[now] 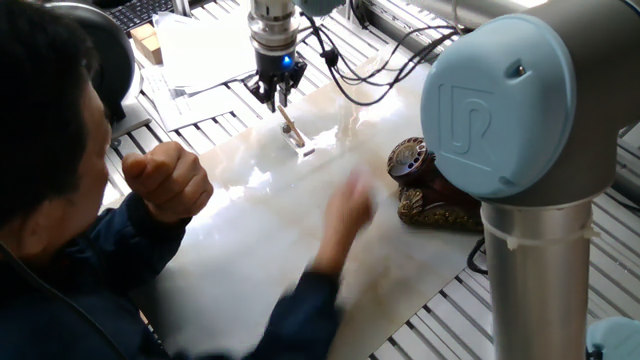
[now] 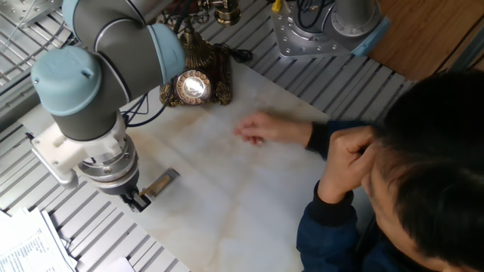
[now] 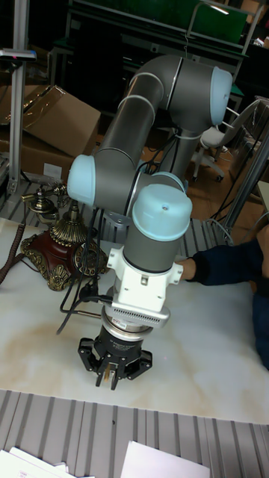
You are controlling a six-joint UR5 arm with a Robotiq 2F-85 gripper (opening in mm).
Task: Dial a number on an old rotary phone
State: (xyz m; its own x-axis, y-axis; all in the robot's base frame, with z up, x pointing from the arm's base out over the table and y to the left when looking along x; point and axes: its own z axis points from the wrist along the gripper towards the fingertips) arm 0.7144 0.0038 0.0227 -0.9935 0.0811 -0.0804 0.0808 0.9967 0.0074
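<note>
The old rotary phone, dark bronze with a round brass dial, stands at the far edge of the marble slab. The arm's big joint half hides it in one fixed view. Its handset rests on the tall cradle. My gripper hangs fingers-down near the slab's opposite edge, far from the phone, just above one end of a small stick tool. The fingers look slightly parted, with nothing between them. In one fixed view the gripper is right behind the tool.
A person leans over the slab, one blurred hand over its middle, the other fist raised. Cables trail behind the gripper. Papers lie on the slatted bench beyond the slab.
</note>
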